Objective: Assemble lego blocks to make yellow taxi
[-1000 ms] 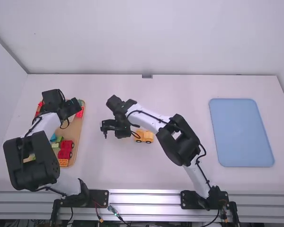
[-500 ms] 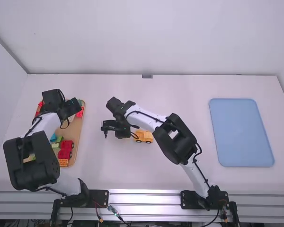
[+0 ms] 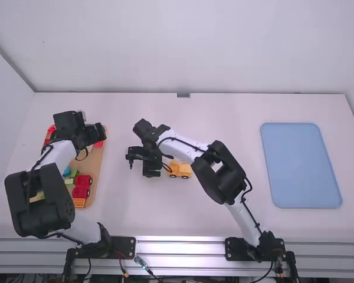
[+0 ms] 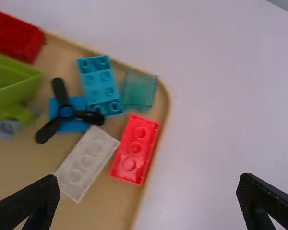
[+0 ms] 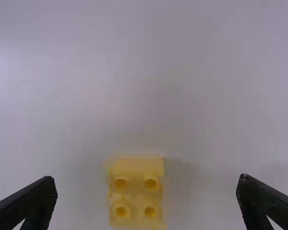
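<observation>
Yellow taxi body [image 3: 179, 170] on the white surface [image 3: 130, 212], near the middle and immediately beside the right jaws [image 5: 148, 184]. In the high view it lies on the right-hand side of those jaws, its long axis running roughly left to right; the right arm is clearly the nearer, the left reaching over the block tray [image 3: 98, 162]. In the right wrist view a yellow studded brick, separate from the taxi body, lies in the gap between the fingertips, somewhat nearer one than the other, its visible length crossing the line that joins them. The right jaws are spread wide and pinch nothing, having just let go of the yellow brick. Appearance: a small orange-yellow vehicle with dark round wheels along the side facing the camera; on the separate brick, from above, paired round studs, the remainder cut off by the view's edge. The left jaws [image 4: 149, 184] are likewise spread and empty, above the tray's edge, with a red brick [image 4: 135, 148] and a white brick [image 4: 87, 163] near them. Judged stage: assembly under way, with a further piece perhaps to be taken from the tray.
</observation>
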You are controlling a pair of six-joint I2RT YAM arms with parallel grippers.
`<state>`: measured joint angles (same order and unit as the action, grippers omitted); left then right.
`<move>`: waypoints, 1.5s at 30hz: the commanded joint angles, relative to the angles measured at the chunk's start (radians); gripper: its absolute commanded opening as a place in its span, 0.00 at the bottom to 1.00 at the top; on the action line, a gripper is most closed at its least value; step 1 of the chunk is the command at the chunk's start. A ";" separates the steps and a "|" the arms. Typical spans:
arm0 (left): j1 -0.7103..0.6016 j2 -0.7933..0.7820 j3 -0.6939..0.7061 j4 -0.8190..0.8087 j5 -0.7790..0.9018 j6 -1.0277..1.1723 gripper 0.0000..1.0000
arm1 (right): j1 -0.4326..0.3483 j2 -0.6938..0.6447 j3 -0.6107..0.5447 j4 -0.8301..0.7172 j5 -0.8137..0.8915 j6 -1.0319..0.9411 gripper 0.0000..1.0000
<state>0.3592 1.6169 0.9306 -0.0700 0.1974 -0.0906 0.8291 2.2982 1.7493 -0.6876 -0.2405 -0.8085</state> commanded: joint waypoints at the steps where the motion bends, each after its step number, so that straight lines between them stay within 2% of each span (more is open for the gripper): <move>1: -0.032 -0.049 -0.004 -0.006 0.103 0.111 0.99 | -0.051 -0.063 0.018 -0.009 -0.034 0.026 0.99; 4: -0.066 -0.077 -0.004 -0.033 0.188 0.258 0.99 | -0.105 -0.142 -0.005 -0.059 -0.153 -0.045 0.99; 7: -0.125 -0.100 0.000 -0.092 0.208 0.408 0.99 | -0.163 -0.216 -0.077 -0.029 -0.235 -0.087 0.99; 11: -0.217 -0.109 0.021 -0.182 0.170 0.546 0.99 | -0.228 -0.338 -0.240 0.123 -0.251 -0.031 0.99; 13: -0.284 -0.109 0.045 -0.262 0.182 0.648 0.99 | -0.268 -0.459 -0.391 0.250 -0.245 0.019 0.99; 15: -0.333 -0.105 0.068 -0.336 0.187 0.742 0.99 | -0.291 -0.521 -0.468 0.315 -0.245 0.048 0.99; 17: -0.430 -0.075 0.121 -0.474 0.135 0.896 0.99 | -0.343 -0.642 -0.618 0.428 -0.246 0.094 0.99; 18: -0.436 -0.072 0.124 -0.481 0.128 0.905 0.99 | -0.346 -0.650 -0.629 0.436 -0.246 0.099 0.99; 19: -0.489 -0.053 0.143 -0.520 0.073 0.954 0.99 | -0.374 -0.711 -0.704 0.495 -0.246 0.132 0.99; 25: -0.657 0.016 0.134 -0.568 -0.060 1.193 0.99 | -0.478 -0.865 -0.977 0.778 -0.253 0.237 0.99; 29: -0.690 0.045 0.104 -0.522 -0.128 1.189 0.99 | -0.536 -0.929 -1.110 0.921 -0.254 0.304 0.99; 36: -0.681 0.132 0.097 -0.469 -0.096 1.149 1.00 | -0.600 -0.986 -1.224 1.061 -0.253 0.380 0.99; 41: -0.681 0.198 0.097 -0.463 -0.111 1.126 1.00 | -0.615 -0.999 -1.240 1.077 -0.254 0.386 0.99; 45: -0.680 0.212 0.097 -0.472 -0.081 1.127 0.94 | -0.615 -0.999 -1.239 1.077 -0.253 0.385 0.99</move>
<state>-0.3283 1.8271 1.0370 -0.5369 0.0929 1.0405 0.2157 1.3170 0.5179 0.3866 -0.4873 -0.4362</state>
